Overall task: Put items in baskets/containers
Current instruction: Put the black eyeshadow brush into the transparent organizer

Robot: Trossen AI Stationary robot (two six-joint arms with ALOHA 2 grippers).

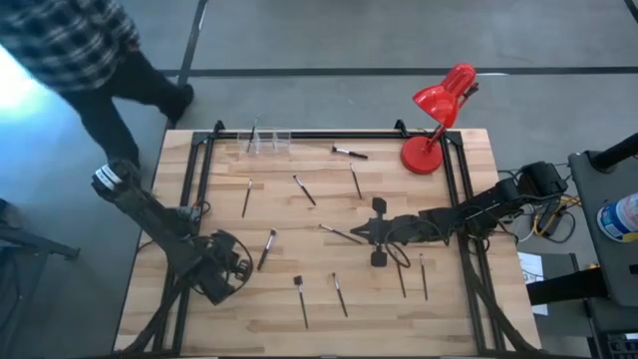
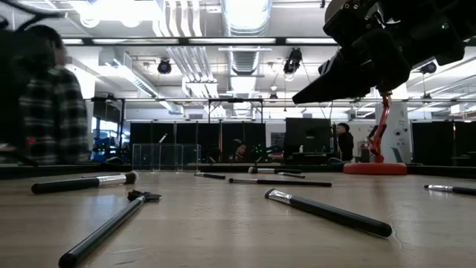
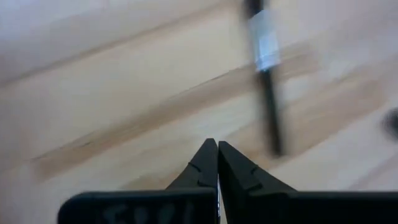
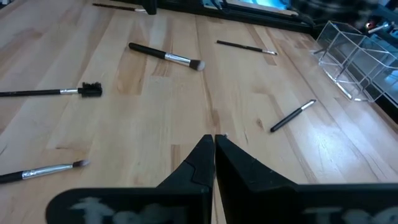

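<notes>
Left claw (image 3: pixel 217 152) is pinched fully shut on nothing, hovering over bare wood at lower left of the overhead shot, and the brush (image 3: pixel 266 74) it's after lies just beside the tips, not between them. The right claw (image 4: pixel 214 144) is shut too, parked mid-table. If it were me, I'd reopen wide, slide over so the fingers straddle the handle crosswise, drop low, then squeeze. The clear cups (image 1: pixel 267 143) sit at the table's top edge, left of centre, well away.
</notes>
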